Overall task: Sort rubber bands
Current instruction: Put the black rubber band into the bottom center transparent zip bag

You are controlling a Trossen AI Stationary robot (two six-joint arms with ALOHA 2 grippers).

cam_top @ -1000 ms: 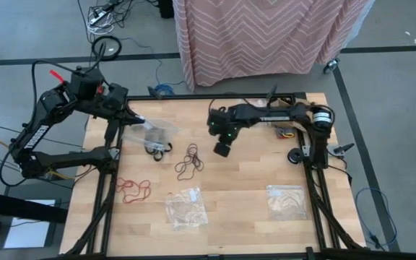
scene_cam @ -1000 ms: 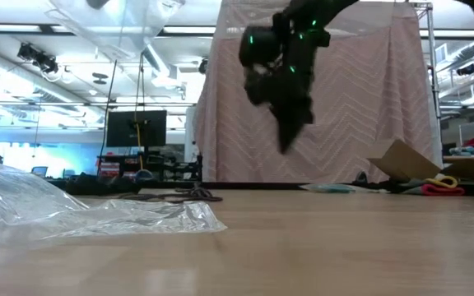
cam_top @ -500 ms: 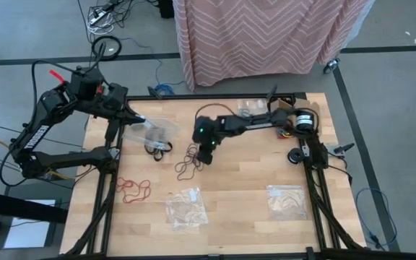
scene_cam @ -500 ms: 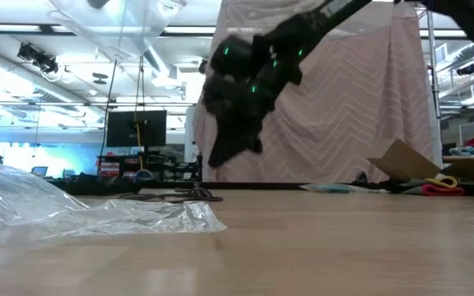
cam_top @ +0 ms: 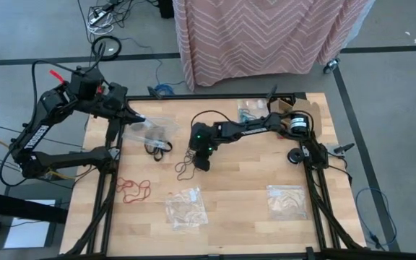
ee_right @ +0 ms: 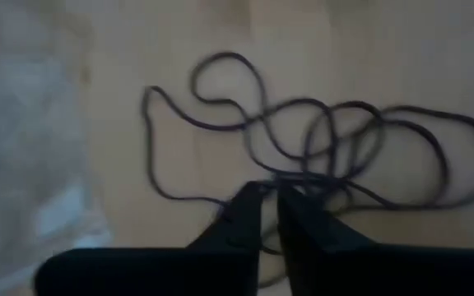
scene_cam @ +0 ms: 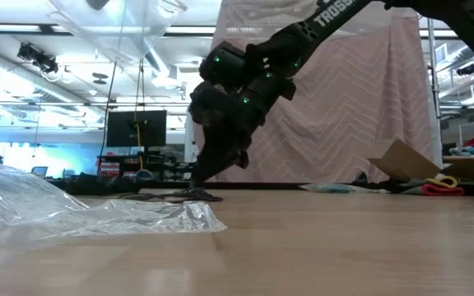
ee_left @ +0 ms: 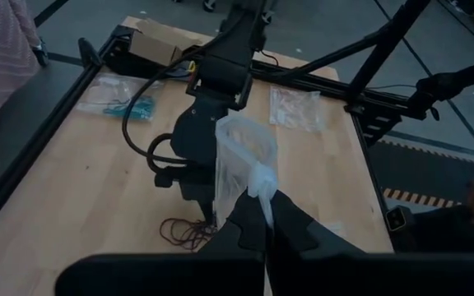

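Observation:
A cluster of dark brown rubber bands [cam_top: 185, 165] [ee_right: 336, 140] lies flat mid-table. My right gripper [cam_top: 200, 162] [ee_right: 268, 194] is down on its right part, the fingertips a narrow gap apart at the strands. My left gripper [cam_top: 133, 118] [ee_left: 263, 220], raised over the far left of the table, is shut on a clear plastic bag [cam_top: 155, 129] [ee_left: 243, 160]. Black rubber bands [cam_top: 157, 147] lie under that bag. Red rubber bands [cam_top: 133, 189] lie near the left edge. Teal-blue bands sit in a bag [cam_top: 250, 110] at the far side. My left gripper pinches the clear bag's crumpled end [ee_left: 262, 187] between its two fingers, slanting down from the table's left. The bag reaches out beyond the fingertips, lifted clear of the table. My right gripper comes slanting down from the right, its fingertips [ee_right: 250, 197] at the brown strands [ee_right: 303, 182]. Whether they touch the strands I cannot tell.
Two more clear bags [cam_top: 186, 207] [cam_top: 287, 201] lie toward the near edge; one shows crumpled in the low view [scene_cam: 97, 215]. A cardboard box [cam_top: 287, 107] and small items [cam_top: 286, 133] sit by the right arm's base. Bare wood lies between the brown bands and the right edge.
My right gripper has swung from mid-air over the far middle toward the table's left and down, tipping its fingers leftward, until its tips reach the dark brown bands. The bands have stayed where they lay. The left arm and its bag have kept still.

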